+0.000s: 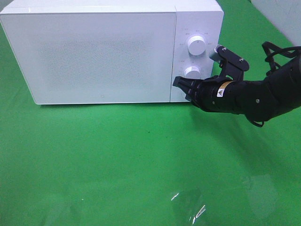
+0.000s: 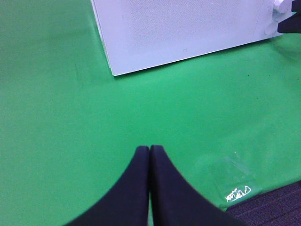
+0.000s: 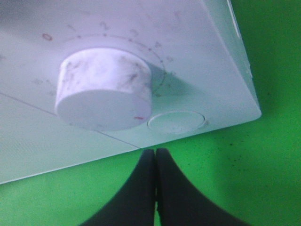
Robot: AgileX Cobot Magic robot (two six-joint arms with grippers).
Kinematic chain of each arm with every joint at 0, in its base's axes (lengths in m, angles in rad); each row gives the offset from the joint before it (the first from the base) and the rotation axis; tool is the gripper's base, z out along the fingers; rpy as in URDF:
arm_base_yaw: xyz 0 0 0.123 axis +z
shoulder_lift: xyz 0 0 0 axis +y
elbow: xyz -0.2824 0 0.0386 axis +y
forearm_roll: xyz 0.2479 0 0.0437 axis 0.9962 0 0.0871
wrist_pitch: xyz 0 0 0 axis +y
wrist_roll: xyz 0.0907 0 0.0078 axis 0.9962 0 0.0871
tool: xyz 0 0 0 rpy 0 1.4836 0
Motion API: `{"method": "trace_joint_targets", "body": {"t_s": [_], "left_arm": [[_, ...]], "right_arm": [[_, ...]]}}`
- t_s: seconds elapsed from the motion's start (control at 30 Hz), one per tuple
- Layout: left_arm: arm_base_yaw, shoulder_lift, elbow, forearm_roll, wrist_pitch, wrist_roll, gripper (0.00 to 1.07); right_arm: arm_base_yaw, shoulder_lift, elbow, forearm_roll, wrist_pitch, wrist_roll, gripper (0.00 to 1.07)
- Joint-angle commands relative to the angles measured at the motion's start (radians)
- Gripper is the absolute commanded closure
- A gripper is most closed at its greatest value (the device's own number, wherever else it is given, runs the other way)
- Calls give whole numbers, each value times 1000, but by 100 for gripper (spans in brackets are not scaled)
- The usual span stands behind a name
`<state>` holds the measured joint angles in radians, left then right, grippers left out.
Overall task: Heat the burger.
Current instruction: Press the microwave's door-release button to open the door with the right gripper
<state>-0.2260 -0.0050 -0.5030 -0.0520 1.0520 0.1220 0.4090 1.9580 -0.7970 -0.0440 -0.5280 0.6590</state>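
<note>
The burger is out of view. The white microwave [image 1: 103, 52] stands at the back of the green cloth with its door closed. My right gripper [image 1: 178, 83] is shut and empty, its tips right at the front of the control panel just below the lower knob [image 1: 192, 72]. In the right wrist view the shut fingertips [image 3: 155, 153] sit just below that knob [image 3: 104, 89] and a round button [image 3: 176, 122]. My left gripper [image 2: 149, 149] is shut and empty, over bare cloth well in front of the microwave [image 2: 178, 28].
An upper knob [image 1: 195, 44] sits above the lower one. A clear shiny patch [image 1: 190, 207] lies on the cloth near the front edge. The cloth ends at a dark floor [image 2: 273, 207] by that patch.
</note>
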Motion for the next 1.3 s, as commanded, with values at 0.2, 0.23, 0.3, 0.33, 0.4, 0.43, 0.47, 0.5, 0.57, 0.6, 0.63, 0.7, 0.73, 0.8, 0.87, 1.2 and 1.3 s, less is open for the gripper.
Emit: {"method": "trace_joint_targets", "body": {"t_s": [0.2,0.23,0.3,0.33,0.4,0.43,0.47,0.5,0.57,0.6,0.63,0.7,0.73,0.8,0.87,1.2,1.3], "left_arm": [[2,-23,4,4,-12,1,106],[2,-23,4,4,-12,1,106],[2,-23,4,4,-12,1,106],[2,-23,4,4,-12,1,106],[2,-23,4,4,-12,1,106],[2,-23,4,4,-12,1,106],[2,-23,4,4,-12,1,106],[2,-23,4,4,-12,1,106],[2,-23,4,4,-12,1,106],[2,-23,4,4,-12,1,106],[2,-23,4,4,-12,1,106],[2,-23,4,4,-12,1,106],[2,-23,4,4,-12,1,106],[2,-23,4,4,-12,1,106],[2,-23,4,4,-12,1,106],[2,-23,4,4,-12,1,106],[2,-23,4,4,-12,1,106]], "right_arm": [[-2,44,-13,4,-86,207,107],[-2,56,-13,4,-113,250,107],[-2,70,-13,5,-145,304,107],[-2,70,-13,5,-145,304,107],[-2,87,-13,23,-179,356,107],[-2,96,-13,30,-192,378,107],[-2,96,-13,30,-192,378,107],[-2,110,-13,44,-216,411,107],[-2,123,-13,64,-229,430,107],[-2,128,-13,91,-235,437,107],[-2,128,-13,91,-235,437,107],[-2,128,-13,121,-246,436,107],[-2,128,-13,133,-259,436,107],[-2,128,-13,143,-281,436,107],[-2,128,-13,161,-281,436,107],[-2,128,-60,157,-305,455,107],[-2,128,-84,153,-309,484,107]]}}
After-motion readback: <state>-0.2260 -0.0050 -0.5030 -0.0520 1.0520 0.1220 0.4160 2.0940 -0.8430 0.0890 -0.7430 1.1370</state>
